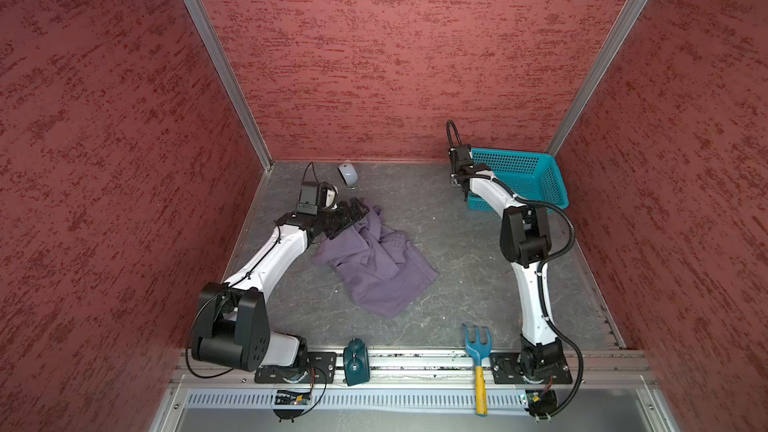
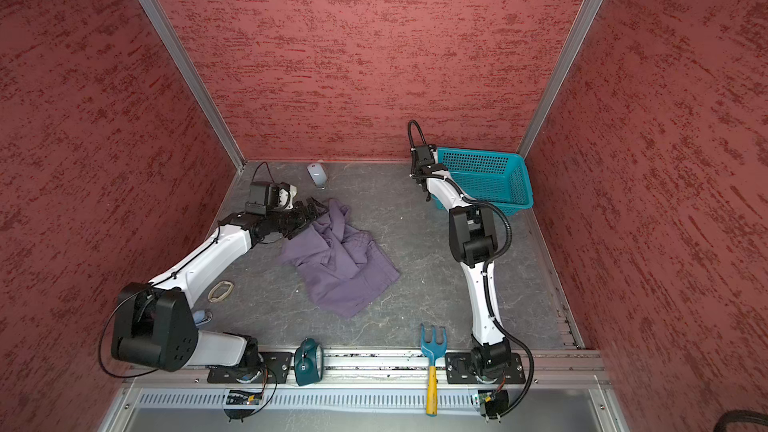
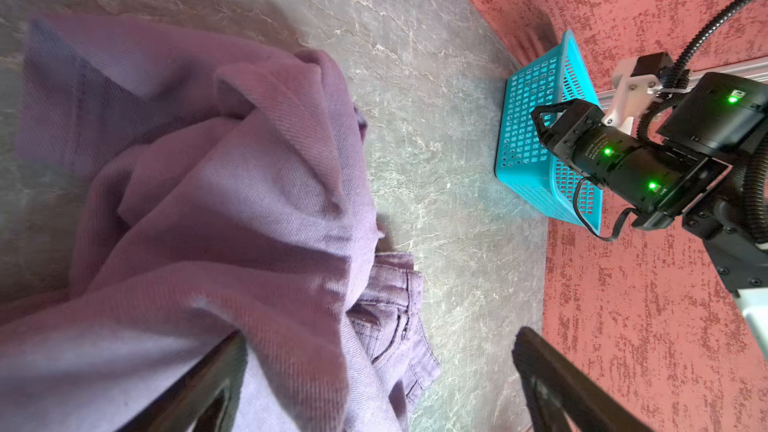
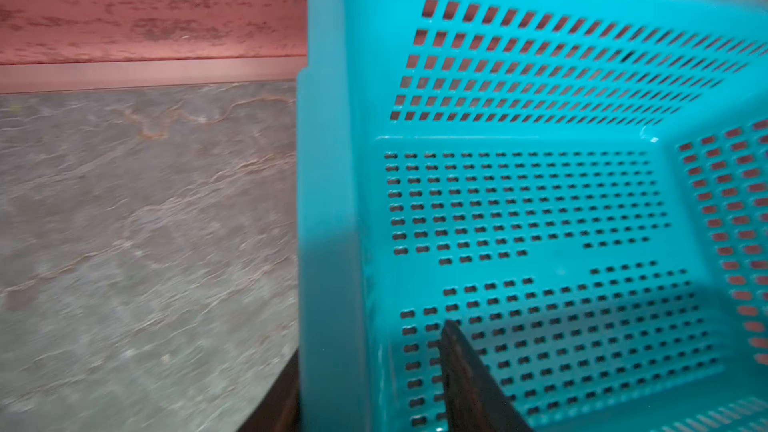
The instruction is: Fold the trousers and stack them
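Robot lab cell: red walls (image 1: pixel 374 56), aluminium frame (image 1: pixel 218 56), arm-mounting rail (image 1: pixel 415 361)

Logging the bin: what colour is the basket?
The basket is teal, clearest in the right wrist view.

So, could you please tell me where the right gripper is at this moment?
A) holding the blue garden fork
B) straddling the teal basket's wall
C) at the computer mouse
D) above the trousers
B: in the right wrist view the right gripper has one finger inside the teal basket and the other outside its wall.
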Controlling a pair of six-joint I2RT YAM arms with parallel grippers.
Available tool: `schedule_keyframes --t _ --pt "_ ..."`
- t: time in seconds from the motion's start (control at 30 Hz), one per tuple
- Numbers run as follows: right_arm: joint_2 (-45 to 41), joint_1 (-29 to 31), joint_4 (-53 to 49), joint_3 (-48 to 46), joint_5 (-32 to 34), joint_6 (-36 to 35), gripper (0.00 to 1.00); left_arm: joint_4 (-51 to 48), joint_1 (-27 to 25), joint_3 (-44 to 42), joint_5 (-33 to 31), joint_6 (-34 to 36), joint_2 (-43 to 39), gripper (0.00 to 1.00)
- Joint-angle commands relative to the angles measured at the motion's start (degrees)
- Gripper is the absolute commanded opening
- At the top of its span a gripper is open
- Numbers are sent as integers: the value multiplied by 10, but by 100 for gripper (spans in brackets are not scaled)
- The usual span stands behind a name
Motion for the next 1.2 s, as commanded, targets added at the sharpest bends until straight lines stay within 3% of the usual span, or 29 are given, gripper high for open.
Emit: schedule_keyframes --t 0.0,0.1,0.17,0.27,0.37,0.6,0.8,0.87,1.0,1.17 --pt "4 -7 0 16 38 -37 48 19 -5 4 -6 13 -5 100" --pt "-3 -10 6 13 31 -71 50 13 -12 7 -13 18 -6 99" --pt "-14 -11 10 6 25 -85 57 6 -20 11 -23 26 -6 95" --pt "-53 -8 10 -21 -6 -76 65 -7 -48 19 -54 47 -11 69" --pt "-139 9 76 -115 -24 -65 69 -42 -95 42 -108 82 -12 60" --pt "-375 57 229 -366 -75 0 79 -136 -190 94 -225 127 5 58" --pt "-529 59 286 -537 -175 74 79 -98 -242 86 -184 126 44 60" --pt "-573 59 289 -578 -186 98 78 -101 -258 101 -180 128 79 64" --pt "-647 59 284 -646 -158 130 81 -132 -284 149 -202 147 165 83" --pt "-706 58 247 -667 -105 130 87 -183 -295 203 -260 149 271 86"
